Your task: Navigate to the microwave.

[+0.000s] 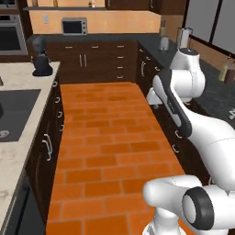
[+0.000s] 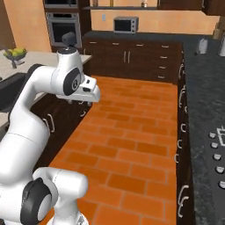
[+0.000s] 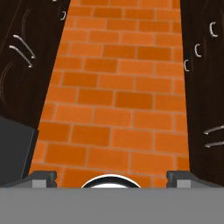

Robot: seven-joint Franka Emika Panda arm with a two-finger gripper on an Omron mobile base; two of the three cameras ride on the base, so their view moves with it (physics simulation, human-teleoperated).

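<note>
The two-finger gripper (image 3: 112,178) has its dark tips set wide apart at the foot of the hand view. It hangs over the orange brick floor (image 3: 114,89), between dark wood cabinet fronts (image 3: 26,52).

The steel wall oven (image 2: 64,29) stands at the far end of the room. Directly above it, cut by the top edge of the right base view, is the lower strip of the grey-framed black-glass microwave (image 2: 61,2). It is well away from the white arm. Right of the oven, on the back counter, sits a small silver countertop box (image 2: 126,24).

The right base view also shows a bowl of yellow-green fruit (image 2: 15,52) and round cooktop knobs (image 2: 215,145). The left base view instead shows a dark inset sink (image 1: 16,112) and a white paper-towel roll (image 1: 184,36). Any lettering on the appliances is too small to read.
</note>
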